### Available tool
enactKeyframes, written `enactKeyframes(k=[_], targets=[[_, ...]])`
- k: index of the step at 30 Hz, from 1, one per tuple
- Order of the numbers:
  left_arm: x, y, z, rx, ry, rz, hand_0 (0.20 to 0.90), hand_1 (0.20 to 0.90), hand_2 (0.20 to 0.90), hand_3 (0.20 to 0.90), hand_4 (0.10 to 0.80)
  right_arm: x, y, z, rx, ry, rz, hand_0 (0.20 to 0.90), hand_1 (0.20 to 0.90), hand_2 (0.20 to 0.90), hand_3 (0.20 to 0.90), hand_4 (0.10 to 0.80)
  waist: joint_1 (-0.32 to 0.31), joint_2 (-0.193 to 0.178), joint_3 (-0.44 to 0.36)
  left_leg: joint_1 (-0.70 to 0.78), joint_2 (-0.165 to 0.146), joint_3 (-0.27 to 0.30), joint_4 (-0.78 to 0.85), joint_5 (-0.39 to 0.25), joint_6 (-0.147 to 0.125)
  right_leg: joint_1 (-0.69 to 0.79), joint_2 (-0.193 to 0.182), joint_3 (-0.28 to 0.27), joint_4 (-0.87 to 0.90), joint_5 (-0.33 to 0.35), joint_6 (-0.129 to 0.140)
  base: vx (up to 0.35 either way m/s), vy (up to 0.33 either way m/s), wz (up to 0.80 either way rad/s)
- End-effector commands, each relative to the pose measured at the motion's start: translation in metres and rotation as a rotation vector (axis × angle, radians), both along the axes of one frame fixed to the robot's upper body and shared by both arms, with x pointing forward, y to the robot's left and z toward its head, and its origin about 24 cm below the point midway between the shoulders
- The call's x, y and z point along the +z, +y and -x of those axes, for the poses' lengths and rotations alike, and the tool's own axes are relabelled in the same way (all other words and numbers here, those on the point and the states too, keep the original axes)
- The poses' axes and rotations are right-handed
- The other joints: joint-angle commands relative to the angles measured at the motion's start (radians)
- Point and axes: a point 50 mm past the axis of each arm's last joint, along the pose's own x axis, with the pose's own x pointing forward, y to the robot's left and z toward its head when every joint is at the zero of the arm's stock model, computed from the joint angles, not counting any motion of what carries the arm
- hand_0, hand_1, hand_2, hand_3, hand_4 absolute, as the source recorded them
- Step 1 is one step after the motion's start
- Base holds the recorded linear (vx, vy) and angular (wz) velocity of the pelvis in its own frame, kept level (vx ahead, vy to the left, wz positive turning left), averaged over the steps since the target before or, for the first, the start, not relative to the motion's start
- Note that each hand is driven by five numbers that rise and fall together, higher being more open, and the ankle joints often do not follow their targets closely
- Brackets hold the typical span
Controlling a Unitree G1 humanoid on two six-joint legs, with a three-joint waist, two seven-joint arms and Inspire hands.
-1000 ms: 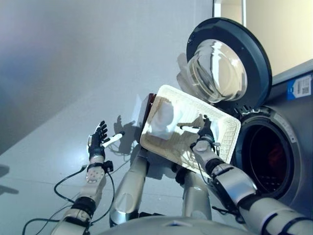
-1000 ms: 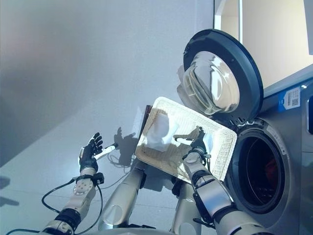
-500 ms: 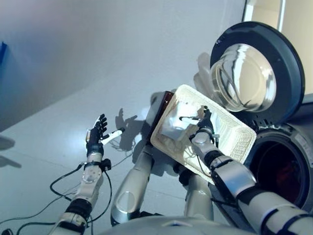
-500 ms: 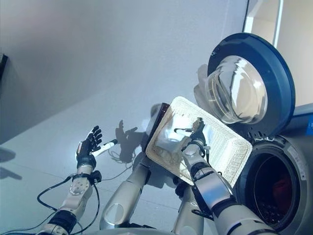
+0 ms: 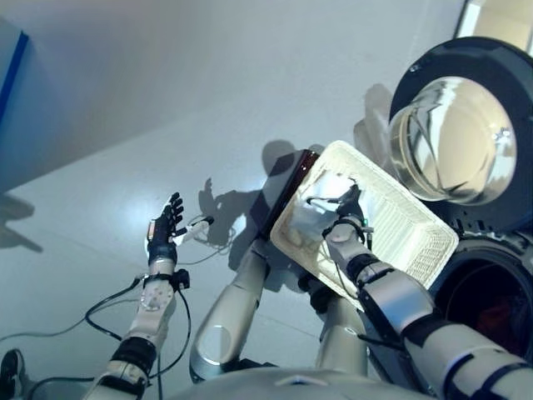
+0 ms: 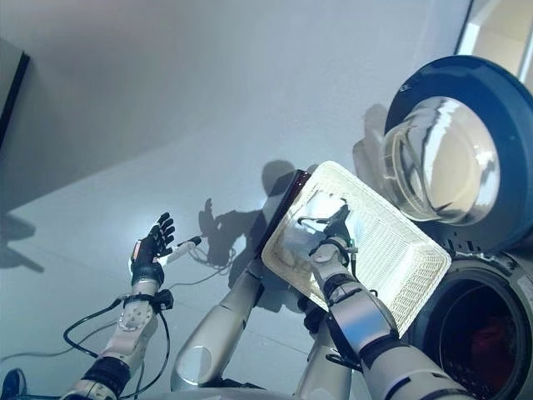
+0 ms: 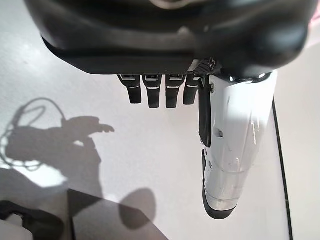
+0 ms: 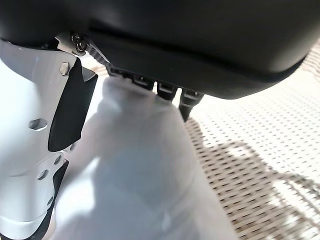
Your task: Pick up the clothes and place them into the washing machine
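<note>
A white cloth (image 5: pixel 310 215) lies bunched at the left end of a white woven basket (image 5: pixel 404 233). My right hand (image 5: pixel 346 208) is over the basket, its fingers straight and its white-covered thumb spread. In the right wrist view the cloth (image 8: pixel 145 175) lies right under the hand, touching the fingertips (image 8: pixel 189 101) and hiding some of them. My left hand (image 5: pixel 164 231) hovers open and empty above the floor at the left. The washing machine's drum (image 5: pixel 491 304) is open at the lower right, with something reddish inside.
The machine's round door (image 5: pixel 454 137) stands swung open above and behind the basket. A dark box-like stand (image 5: pixel 287 187) shows under the basket's left end. Pale floor stretches to the left, and a shoe (image 5: pixel 7 371) shows at the lower left edge.
The camera has shifted, sliding the whole scene to the right. My right hand has moved along the basket to the white cloth. The left hand holds its pose.
</note>
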Motion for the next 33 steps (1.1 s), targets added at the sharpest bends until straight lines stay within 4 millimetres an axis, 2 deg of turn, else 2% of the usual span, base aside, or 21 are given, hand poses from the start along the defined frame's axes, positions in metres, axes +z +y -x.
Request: enactKeyframes(k=[1, 6, 7, 8, 9, 10, 20, 33], targets=[[0.033, 0.005, -0.012, -0.013, -0.183, -0.039, 0.900, 0.900, 0.900, 0.900, 0.800, 0.014, -0.003, -0.009, 0.021, -0.036, 0.074, 0.900, 0.900, 0.900, 0.900, 0.800, 0.058, 0.058, 0.054, -0.051, -0.058, 0.067, 0.025, -0.032, 0.004, -0.015, 0.015, 0.008, 0.083, -0.033, 0.007, -0.025, -0.020, 0.15], [0.033, -0.008, -0.012, -0.060, -0.183, -0.022, 0.900, 0.900, 0.900, 0.900, 0.800, 0.020, -0.005, -0.013, 0.031, -0.007, 0.134, 0.900, 0.900, 0.900, 0.900, 0.800, 0.084, 0.098, 0.076, -0.096, -0.077, 0.048, 0.047, -0.027, 0.005, -0.054, -0.005, -0.013, 0.134, -0.062, 0.005, -0.014, -0.004, 0.25], [0.032, -0.009, -0.012, -0.063, -0.180, -0.021, 0.900, 0.900, 0.900, 0.900, 0.800, 0.021, -0.005, -0.015, 0.038, -0.004, 0.150, 0.840, 0.840, 0.840, 0.840, 0.757, 0.087, 0.102, 0.080, -0.103, -0.078, 0.048, 0.049, -0.026, 0.005, -0.062, -0.008, -0.012, 0.142, -0.064, 0.004, -0.017, 0.020, 0.19], [0.032, -0.009, -0.012, -0.063, -0.181, -0.021, 0.900, 0.900, 0.900, 0.900, 0.800, 0.022, -0.005, -0.015, 0.038, -0.004, 0.151, 0.464, 0.464, 0.464, 0.464, 0.488, 0.088, 0.101, 0.080, -0.105, -0.078, 0.049, 0.050, -0.027, 0.005, -0.064, -0.009, -0.012, 0.143, -0.065, 0.004, -0.010, 0.010, 0.08], [0.030, -0.011, -0.011, -0.070, -0.172, -0.018, 0.900, 0.900, 0.900, 0.900, 0.800, 0.021, -0.005, -0.015, 0.045, 0.005, 0.166, 0.299, 0.299, 0.299, 0.299, 0.371, 0.091, 0.107, 0.083, -0.110, -0.082, 0.046, 0.052, -0.026, 0.006, -0.069, -0.011, -0.012, 0.148, -0.066, 0.003, 0.000, 0.000, 0.00], [0.029, -0.012, -0.010, -0.075, -0.167, -0.019, 0.900, 0.900, 0.900, 0.900, 0.800, 0.021, -0.005, -0.015, 0.044, 0.007, 0.168, 0.200, 0.200, 0.200, 0.200, 0.300, 0.092, 0.113, 0.085, -0.116, -0.083, 0.047, 0.056, -0.026, 0.007, -0.074, -0.013, -0.011, 0.153, -0.068, 0.001, 0.000, 0.000, 0.00], [0.018, -0.021, -0.001, -0.116, -0.116, -0.030, 0.900, 0.900, 0.900, 0.900, 0.800, 0.009, -0.028, -0.002, -0.031, 0.067, 0.195, 0.200, 0.200, 0.200, 0.200, 0.300, 0.081, 0.147, 0.091, -0.098, -0.087, 0.055, 0.036, -0.022, 0.018, -0.079, -0.026, 0.008, 0.154, -0.062, 0.003, -0.007, 0.035, -0.02], [0.000, -0.017, 0.012, -0.133, -0.024, -0.071, 0.900, 0.900, 0.900, 0.900, 0.800, -0.013, -0.060, 0.025, -0.145, 0.128, 0.154, 0.200, 0.200, 0.200, 0.200, 0.300, 0.036, 0.151, 0.053, -0.045, -0.071, 0.090, 0.006, -0.021, 0.017, -0.042, -0.019, 0.053, 0.117, -0.045, 0.007, 0.001, 0.014, -0.06]])
